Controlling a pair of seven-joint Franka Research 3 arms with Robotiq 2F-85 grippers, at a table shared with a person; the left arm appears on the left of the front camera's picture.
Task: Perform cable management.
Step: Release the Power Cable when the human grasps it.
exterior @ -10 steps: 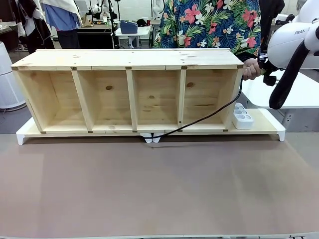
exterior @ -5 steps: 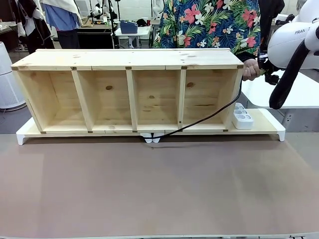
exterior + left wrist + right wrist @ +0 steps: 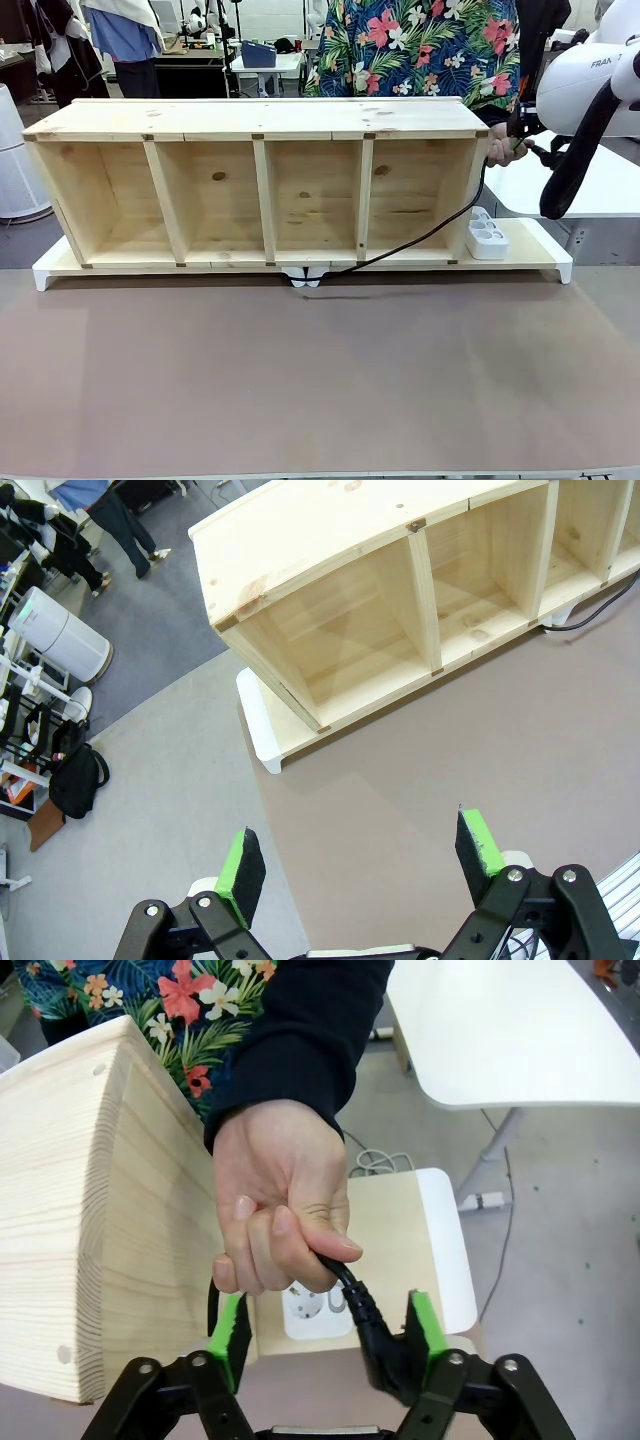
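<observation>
The black cable (image 3: pixel 430 228) runs from under the middle of the wooden shelf (image 3: pixel 260 118) up past its right end to a person's hand (image 3: pixel 503 145). In the right wrist view that hand (image 3: pixel 280 1210) grips the cable (image 3: pixel 345 1278) and holds its black plug (image 3: pixel 385 1350) between my right gripper's (image 3: pixel 328 1308) fingers, close against the right-hand pad (image 3: pixel 424 1322). The jaws stand wide apart, open. In the front view the right gripper (image 3: pixel 528 138) sits just beyond the shelf's right end. My left gripper (image 3: pixel 357 832) hangs open over the brown tabletop (image 3: pixel 450 740), holding nothing.
A white power strip (image 3: pixel 487 236) lies on the white base board (image 3: pixel 545 252) right of the shelf. Two small white feet stand at the shelf's front middle. A white side table (image 3: pixel 520 1030) stands to the right. The brown table (image 3: pixel 320 380) lies in front.
The person's hand has moved slightly down, and my right gripper has opened around the plug. The cable hangs a little slacker. Neither arm has visibly moved.
</observation>
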